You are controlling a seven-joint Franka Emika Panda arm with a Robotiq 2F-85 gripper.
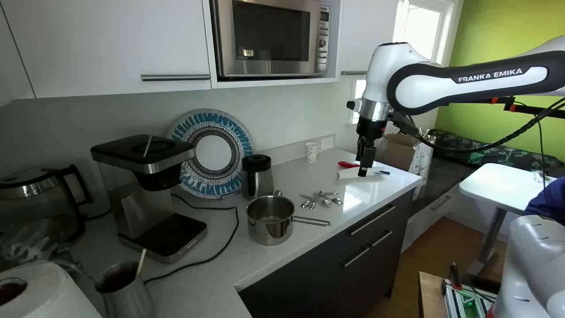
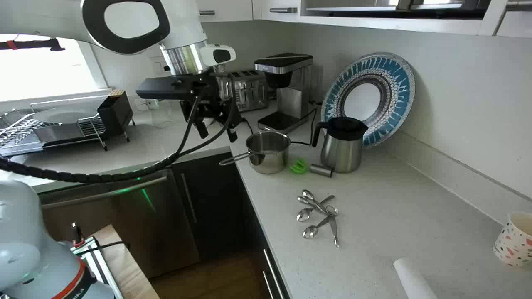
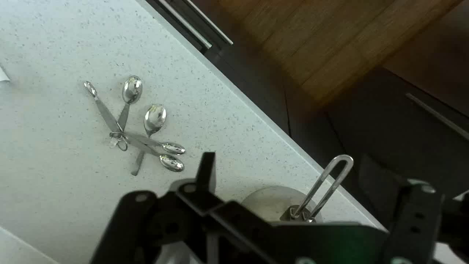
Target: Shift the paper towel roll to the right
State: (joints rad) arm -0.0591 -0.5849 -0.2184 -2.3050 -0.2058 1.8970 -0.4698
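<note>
Pale counter (image 1: 207, 280) separates your spread, empty fingers (image 2: 201, 128) from the paper towel roll (image 1: 48, 292); likely the approach step: reach across and line up above it.

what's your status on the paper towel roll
Gripper open, empty. Paper towel roll upright, partly out of frame. Metal container beside it, possibly obstructing.

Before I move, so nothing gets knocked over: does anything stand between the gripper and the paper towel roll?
Yes: in an exterior view, a metal jug holding a stick stands beside the paper towel roll, toward the gripper. The steel pot is along that way too, but lower than the gripper; passing above both may work.
</note>
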